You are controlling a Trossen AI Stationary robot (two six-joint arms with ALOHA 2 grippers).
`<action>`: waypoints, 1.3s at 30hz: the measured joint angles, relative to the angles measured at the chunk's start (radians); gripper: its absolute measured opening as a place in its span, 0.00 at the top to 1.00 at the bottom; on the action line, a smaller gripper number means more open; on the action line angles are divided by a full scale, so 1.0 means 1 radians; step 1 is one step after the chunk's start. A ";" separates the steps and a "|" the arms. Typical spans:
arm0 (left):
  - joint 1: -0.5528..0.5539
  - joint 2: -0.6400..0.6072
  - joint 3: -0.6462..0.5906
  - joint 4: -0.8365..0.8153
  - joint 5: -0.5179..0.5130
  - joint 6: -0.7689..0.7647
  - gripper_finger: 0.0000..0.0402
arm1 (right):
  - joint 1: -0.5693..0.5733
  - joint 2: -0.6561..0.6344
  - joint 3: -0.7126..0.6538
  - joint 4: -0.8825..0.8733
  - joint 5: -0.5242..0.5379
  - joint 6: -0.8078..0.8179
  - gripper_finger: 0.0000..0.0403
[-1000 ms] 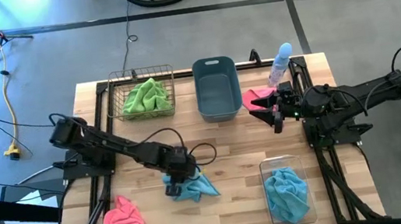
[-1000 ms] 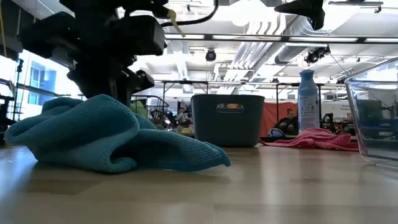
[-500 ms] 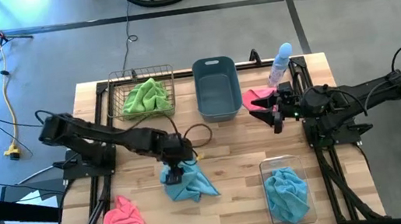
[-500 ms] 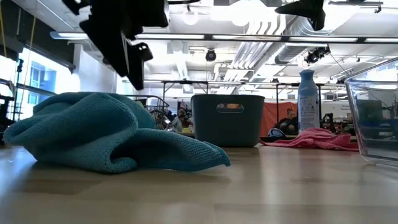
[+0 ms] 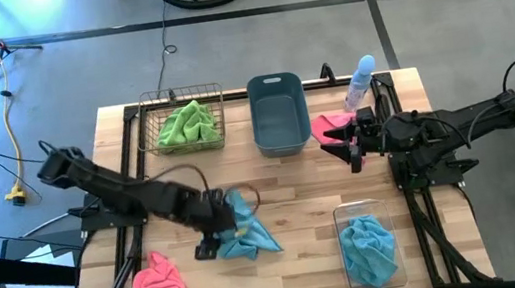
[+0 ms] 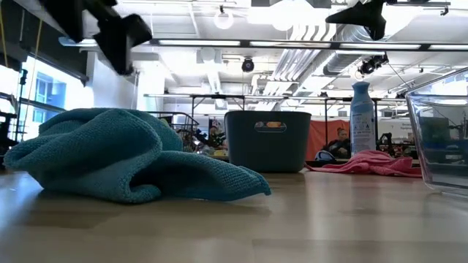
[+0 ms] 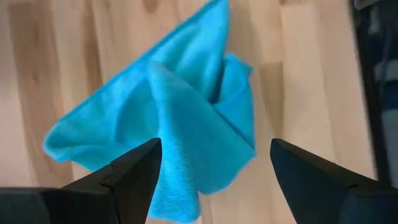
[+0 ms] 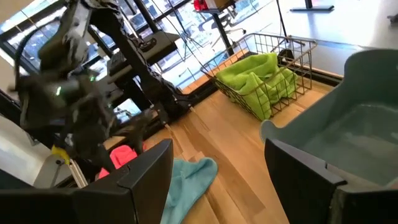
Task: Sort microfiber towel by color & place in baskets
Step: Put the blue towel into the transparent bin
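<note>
Blue towel loose on worktop centre-front, nr left end effector, fingers wide, nothing held. Right end effector open too, empty, beside grey tub w/ pink towel behind. Risks: regrasp snagging one fold only, cloth dragging, dropping short of clear bin; wrong-colour basket.

Two dark, jointed arms are seen, each wrapped with black cable loops. The left gripper and right gripper are fitted with matte black, flat-faced, wedge-shaped fingers. No markings can be made out.
</note>
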 joint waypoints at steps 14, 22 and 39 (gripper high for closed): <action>0.032 0.279 -0.001 0.021 -0.139 -0.031 0.28 | 0.000 0.000 0.000 -0.013 0.000 0.018 0.38; 0.077 0.375 -0.001 0.077 -0.073 -0.006 0.28 | 0.000 0.000 0.000 -0.014 0.000 0.018 0.38; 0.084 0.387 0.000 0.114 -0.024 -0.016 0.71 | 0.000 0.000 0.000 -0.021 -0.005 0.018 0.38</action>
